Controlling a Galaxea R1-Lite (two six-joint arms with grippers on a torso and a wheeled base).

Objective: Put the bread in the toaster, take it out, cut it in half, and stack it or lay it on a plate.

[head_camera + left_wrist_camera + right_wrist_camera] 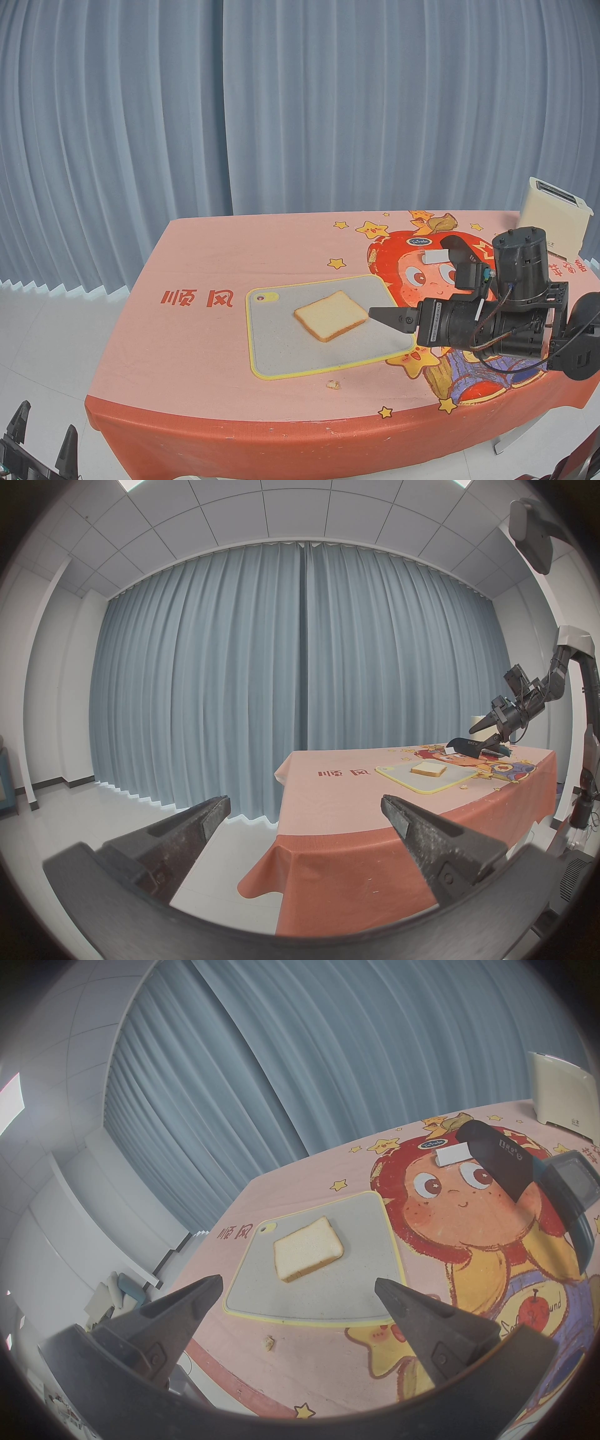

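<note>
Pale, the flat square slice of bread (330,315) lies in the middle of the grey cutting board with the yellow rim (275,350), on the desk (206,250) with its salmon cartoon cloth. My right claw (378,314) hangs just right of it, over the board's right edge, and points left straight at the slice. Its fingers are spread wide and hold nothing.

The whole move turns on this: the bread lies directly ahead of the right claw, to its left, near but not touching. The slice is turned so that one corner faces the claw. It is close to square; I judge its slightly longer side runs from near-left to far-right, but I would not lean on that. It lies flat, so I expect a finger must slide under an edge.

My left claw (47,420) sits low at the near left, beyond the desk's edge and well apart from the bread, also spread and holding nothing. The right arm is plainly the nearer one.

At the far right corner stands the cream box-shaped toaster (556,215), with its dark slot up. Between it and the board lies the black broad-bladed knife (497,1157); my own right arm covers its handle in the head view. I can tell from its colour that the bread is not toasted.
</note>
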